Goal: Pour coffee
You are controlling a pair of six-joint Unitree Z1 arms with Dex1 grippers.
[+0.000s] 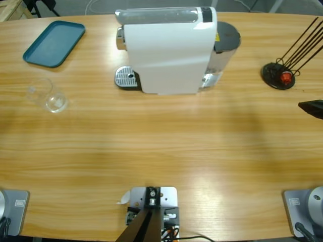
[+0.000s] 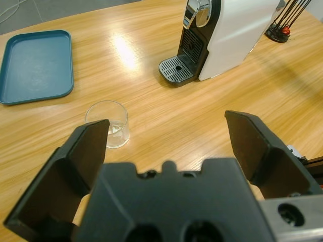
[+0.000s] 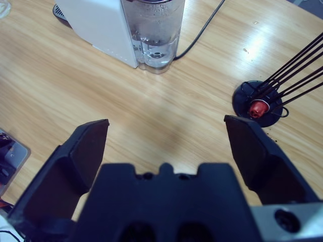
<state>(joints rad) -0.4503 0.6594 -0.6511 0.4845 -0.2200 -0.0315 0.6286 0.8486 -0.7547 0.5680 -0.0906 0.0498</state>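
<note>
A small clear glass tumbler stands upright on the left of the wooden table; I can make out no amber coffee in it. The white coffee machine sits at the back middle, its metal drip tray bare. My left gripper hovers open above the table, with the tumbler just ahead of its left jaw. My right gripper is open and empty over bare wood, short of the machine's water tank. A black jaw tip pokes in at the high view's right edge.
A teal tray lies at the back left. A black wire capsule stand holding one red capsule sits at the back right. A black cable runs from the machine.
</note>
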